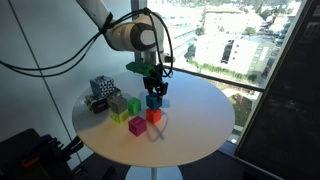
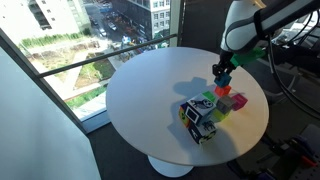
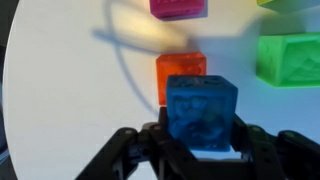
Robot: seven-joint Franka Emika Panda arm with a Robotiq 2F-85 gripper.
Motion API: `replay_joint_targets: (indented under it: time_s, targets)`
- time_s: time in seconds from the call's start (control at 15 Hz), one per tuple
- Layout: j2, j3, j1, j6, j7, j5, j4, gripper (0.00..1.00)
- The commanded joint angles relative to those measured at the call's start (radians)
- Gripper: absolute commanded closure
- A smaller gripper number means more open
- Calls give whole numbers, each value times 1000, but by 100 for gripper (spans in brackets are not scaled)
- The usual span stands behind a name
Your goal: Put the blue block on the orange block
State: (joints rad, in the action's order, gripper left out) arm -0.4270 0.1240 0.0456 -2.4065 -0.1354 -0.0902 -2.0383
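My gripper (image 3: 200,148) is shut on the teal-blue block (image 3: 200,115), and its black fingers press both sides of the block. The orange block (image 3: 180,72) sits on the white table just beyond and slightly left of the held block in the wrist view. In an exterior view the blue block (image 1: 154,100) hangs in the gripper (image 1: 153,90) a little above the orange block (image 1: 154,116). In an exterior view the gripper (image 2: 222,76) holds the blue block (image 2: 222,84) over the cluster of cubes.
A magenta cube (image 3: 180,8) and a green cube (image 3: 290,58) lie near the orange block. A grey cube (image 1: 119,104) and a black-and-white patterned cube (image 1: 100,90) stand further off. The round white table (image 1: 200,120) stands beside a window.
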Motion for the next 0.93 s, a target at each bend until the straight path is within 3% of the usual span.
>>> replay_joint_targets:
  time_s: [0.0, 0.87]
  targets:
    - [-8, 9, 10, 14, 18, -16, 28, 69]
    - [-16, 9, 16, 16, 26, -2, 20, 69]
